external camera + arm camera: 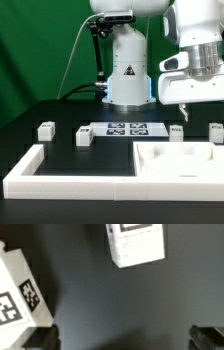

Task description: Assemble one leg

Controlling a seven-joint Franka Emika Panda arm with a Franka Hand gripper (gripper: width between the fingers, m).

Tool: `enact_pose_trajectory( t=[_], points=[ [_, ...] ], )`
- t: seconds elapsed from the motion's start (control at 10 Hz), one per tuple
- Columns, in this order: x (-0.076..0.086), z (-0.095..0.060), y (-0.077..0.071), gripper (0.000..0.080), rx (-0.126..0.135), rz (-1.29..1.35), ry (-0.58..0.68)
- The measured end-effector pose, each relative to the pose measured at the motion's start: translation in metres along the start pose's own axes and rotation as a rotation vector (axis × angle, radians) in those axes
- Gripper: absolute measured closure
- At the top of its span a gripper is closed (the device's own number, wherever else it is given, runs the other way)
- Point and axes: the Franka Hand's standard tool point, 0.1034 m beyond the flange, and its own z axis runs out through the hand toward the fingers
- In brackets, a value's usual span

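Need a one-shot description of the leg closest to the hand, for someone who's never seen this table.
Find the marker board in the middle of the table, in front of the robot base. On the exterior view's right of it, just behind the big tray-like part, stands the leg. Unlike the other three legs, it sits almost directly below the hand.

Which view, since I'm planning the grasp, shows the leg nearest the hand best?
Wrist view: the leg is large and close, its tag partly cut off. The exterior view shows it small, near the hand.
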Motion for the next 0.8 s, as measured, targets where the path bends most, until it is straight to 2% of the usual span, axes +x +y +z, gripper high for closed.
enact_pose_trajectory(
  t=[0.1,0.3,0.5,0.6,0.8],
  points=[
    [-0.0086,0.0015,-0.0047,0.0150,-0.009,-0.033,-0.036],
    [-0.0118,0.0015,-0.0037,0.0150,-0.030,-0.084,-0.177],
    [-0.0118,0.0009,-0.0062,0.0150,-0.036,-0.118,-0.350],
    [-0.0107,0.0016,-0.0044,0.0150,-0.041,-0.101,-0.412],
    [-0.0165,0.0002,0.0004,0.0150,-0.059,-0.086,-0.616]
  ],
)
